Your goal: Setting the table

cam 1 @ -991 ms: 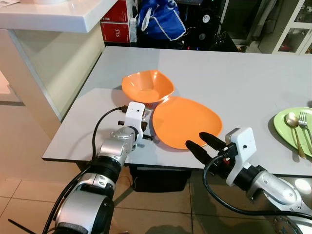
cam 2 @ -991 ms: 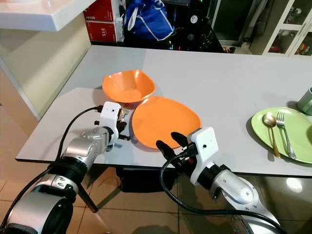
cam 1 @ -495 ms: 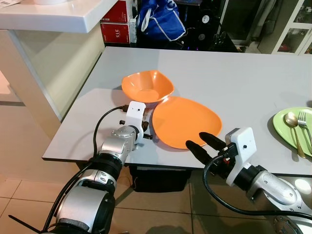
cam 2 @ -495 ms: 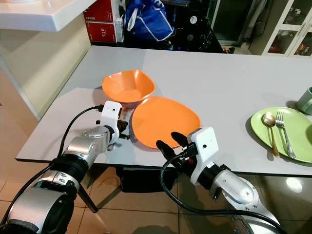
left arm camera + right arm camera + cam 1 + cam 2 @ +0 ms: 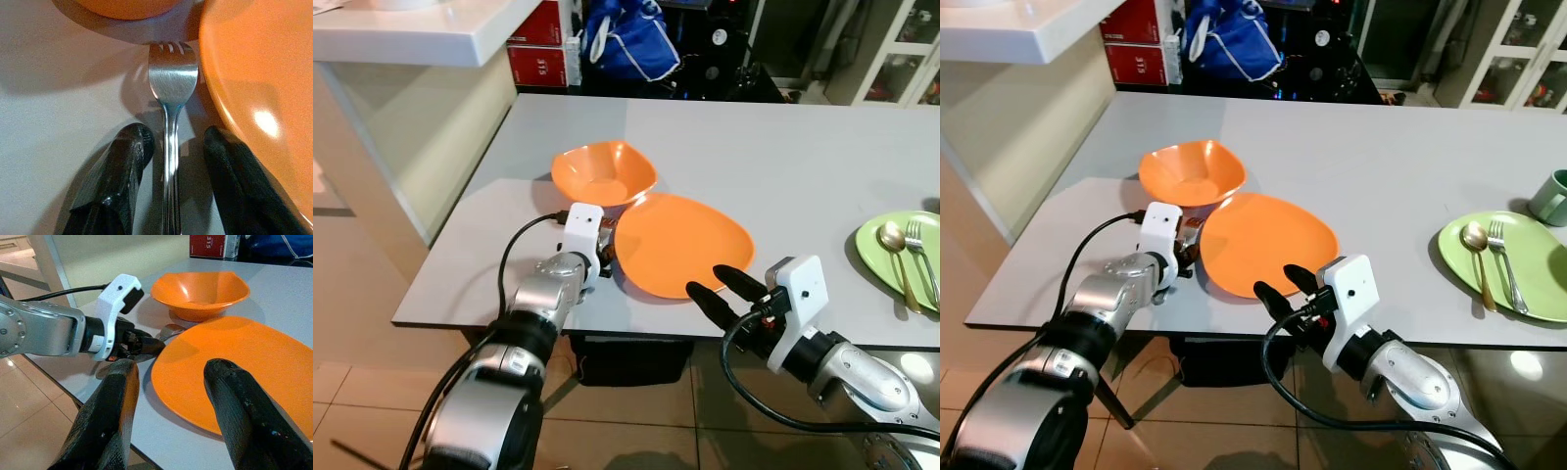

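Note:
A silver fork (image 5: 171, 83) lies on the grey table (image 5: 783, 147), in the gap between an orange bowl (image 5: 604, 173) and an orange plate (image 5: 680, 243). My left gripper (image 5: 173, 134) rests low on the table with one black finger on either side of the fork's handle. It is open, with a small gap on each side. My right gripper (image 5: 717, 282) hovers open at the table's front edge, just short of the orange plate's near rim, and holds nothing.
A green plate (image 5: 1538, 294) with a spoon and a fork on it sits at the right, with a green mug (image 5: 1551, 196) behind it. A white counter (image 5: 421, 29) stands at the far left. A blue bag (image 5: 631, 39) and red boxes (image 5: 540, 64) lie beyond the table.
My left gripper has stayed at the fork, between the bowl and the plate. The camera has shifted slightly. The right arm has stayed put.

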You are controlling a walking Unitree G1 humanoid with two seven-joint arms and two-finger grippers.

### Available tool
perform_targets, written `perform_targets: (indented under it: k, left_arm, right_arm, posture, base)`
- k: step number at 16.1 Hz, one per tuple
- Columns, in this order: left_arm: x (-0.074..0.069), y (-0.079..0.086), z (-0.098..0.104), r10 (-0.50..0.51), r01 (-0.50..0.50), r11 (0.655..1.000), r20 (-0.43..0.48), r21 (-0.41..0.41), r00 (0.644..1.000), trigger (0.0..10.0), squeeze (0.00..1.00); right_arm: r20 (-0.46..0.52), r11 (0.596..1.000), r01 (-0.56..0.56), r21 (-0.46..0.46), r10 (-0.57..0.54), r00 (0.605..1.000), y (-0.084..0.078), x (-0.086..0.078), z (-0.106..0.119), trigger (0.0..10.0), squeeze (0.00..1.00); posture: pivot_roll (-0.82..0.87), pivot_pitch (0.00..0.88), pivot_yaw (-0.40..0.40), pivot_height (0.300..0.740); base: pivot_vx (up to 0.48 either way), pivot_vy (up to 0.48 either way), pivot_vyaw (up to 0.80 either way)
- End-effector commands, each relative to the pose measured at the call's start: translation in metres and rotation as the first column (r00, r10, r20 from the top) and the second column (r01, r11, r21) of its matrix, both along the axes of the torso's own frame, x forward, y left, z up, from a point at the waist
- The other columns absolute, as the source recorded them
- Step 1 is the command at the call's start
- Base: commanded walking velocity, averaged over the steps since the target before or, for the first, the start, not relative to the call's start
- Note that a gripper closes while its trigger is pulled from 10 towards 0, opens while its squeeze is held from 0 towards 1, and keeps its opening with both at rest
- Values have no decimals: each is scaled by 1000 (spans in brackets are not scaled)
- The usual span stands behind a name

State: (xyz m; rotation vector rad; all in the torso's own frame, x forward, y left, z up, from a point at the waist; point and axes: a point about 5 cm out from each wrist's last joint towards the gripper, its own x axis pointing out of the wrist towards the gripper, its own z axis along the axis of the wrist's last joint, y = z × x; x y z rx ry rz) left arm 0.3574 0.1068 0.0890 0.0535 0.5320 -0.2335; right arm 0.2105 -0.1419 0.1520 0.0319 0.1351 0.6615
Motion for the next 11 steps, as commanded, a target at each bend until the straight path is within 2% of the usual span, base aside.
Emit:
perform_targets:
  k: [1,2,7,8,9,11]
  left_arm:
    - [-2,5,1,25,-25,1000,-3,17,1000,10000,1000]
    - [-5,9,4,39,-39,999,14,21,999,10000,0]
    - [-18,26,32,56,-65,996,127,65,990,10000,0]
    - [-25,33,45,53,-72,994,198,87,979,10000,0]
    - [-33,38,60,49,-76,993,281,87,958,10000,0]
    - [-51,49,81,-4,-54,992,468,112,884,10000,0]
  right_arm:
    - [7,1000,5,-9,-5,1000,-1,2,1,10000,0]
    - [8,1000,3,-7,-3,1000,-1,2,1,10000,0]
    - [25,1000,-13,7,12,1000,3,10,2,10000,0]
    - [42,1000,-6,3,6,999,3,12,3,10000,0]
    - [69,1000,6,-7,-6,998,3,14,4,10000,0]
    - [86,998,57,16,-59,995,2,21,6,10000,0]
  posture:
    - [-111,0,27,740]
    - [-105,0,23,740]
    - [-82,0,17,740]
    - [-76,0,19,740]
    - [-71,0,18,740]
    - [-49,0,11,740]
  base:
    - [0,0,0]
    - [0,0,0]
    - [0,0,0]
    - [0,0,0]
    - [0,0,0]
    - [0,0,778]
